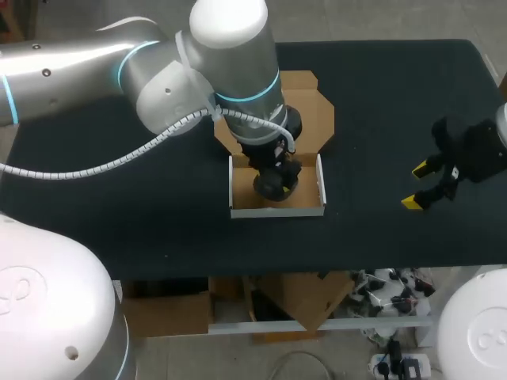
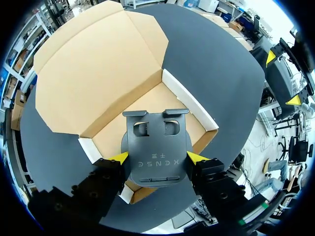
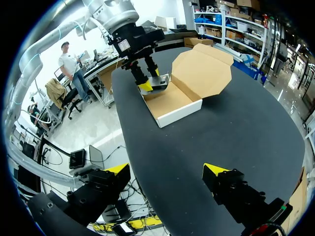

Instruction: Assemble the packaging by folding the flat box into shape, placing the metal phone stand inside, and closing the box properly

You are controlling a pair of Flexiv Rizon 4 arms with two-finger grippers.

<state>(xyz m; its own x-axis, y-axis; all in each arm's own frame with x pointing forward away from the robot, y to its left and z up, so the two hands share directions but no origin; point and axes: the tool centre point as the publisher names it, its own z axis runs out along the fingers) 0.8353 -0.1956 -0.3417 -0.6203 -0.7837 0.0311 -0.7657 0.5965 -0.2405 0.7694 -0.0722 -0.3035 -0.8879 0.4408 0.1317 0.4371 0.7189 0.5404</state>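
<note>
Left wrist view shows my left gripper (image 2: 157, 158) clamped on the metal phone stand (image 2: 156, 140) from both sides, holding it over the open tray of the box (image 2: 189, 103), whose lid (image 2: 98, 64) is propped open at an angle beyond the tray, I judge so the stand can go straight down inside. My right gripper (image 1: 417, 186) hangs spread wide and empty, well apart from the box, probably parked clear until the lid needs closing.

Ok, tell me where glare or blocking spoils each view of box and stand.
Left wrist view: stand evenly lit, no glare. Head view: left arm hides the stand and part of the box. Right wrist view: bright glare behind the left fingers; box partly hidden by the left gripper and stand.
</note>
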